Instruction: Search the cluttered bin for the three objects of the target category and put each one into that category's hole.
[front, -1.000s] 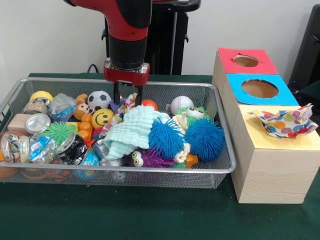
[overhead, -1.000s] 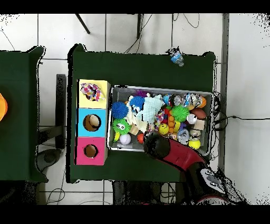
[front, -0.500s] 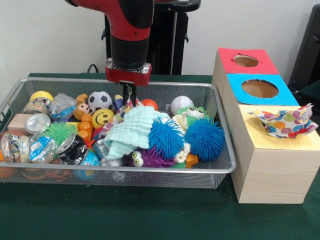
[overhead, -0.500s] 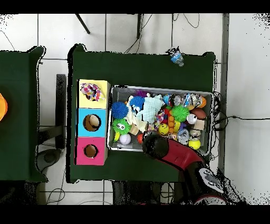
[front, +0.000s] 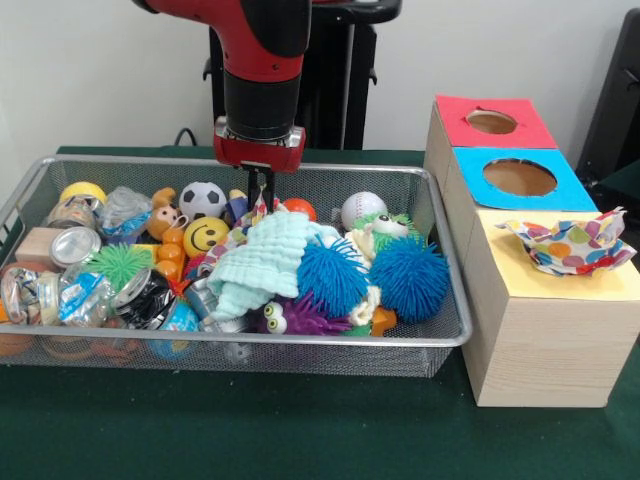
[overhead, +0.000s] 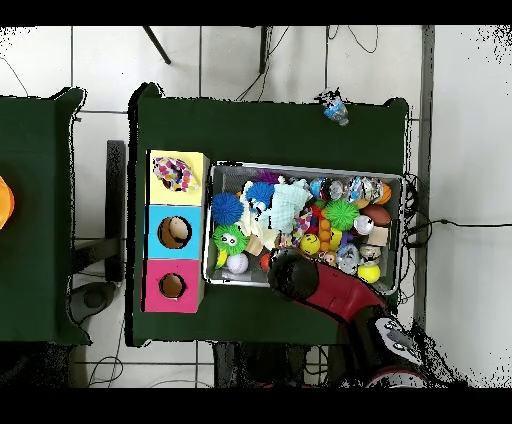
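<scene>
The wire-mesh bin (front: 250, 341) is full of toys. My gripper (front: 262, 188) hangs over its far middle with the fingers drawn together on an upturned corner of a polka-dot cloth (front: 256, 210), which lies between the smiley ball and the mint-green cloth (front: 265, 258). A second polka-dot cloth (front: 568, 244) lies crumpled on the yellow surround (front: 520, 282) and covers the hole; it also shows in the overhead view (overhead: 173, 173). No third polka-dot cloth shows. In the overhead view the arm (overhead: 325, 292) hides the gripper.
Two blue spiky balls (front: 410, 276), a baseball (front: 362, 208), a soccer ball (front: 202, 198), a smiley ball (front: 205, 235) and cans (front: 75, 245) crowd the bin. The blue-surround hole (front: 519, 177) and the red-surround hole (front: 491, 121) are uncovered on the wooden box.
The fingers stood apart over the clutter one second ago; they have since shut on the polka-dot cloth's corner. The gripper has shifted slightly right.
</scene>
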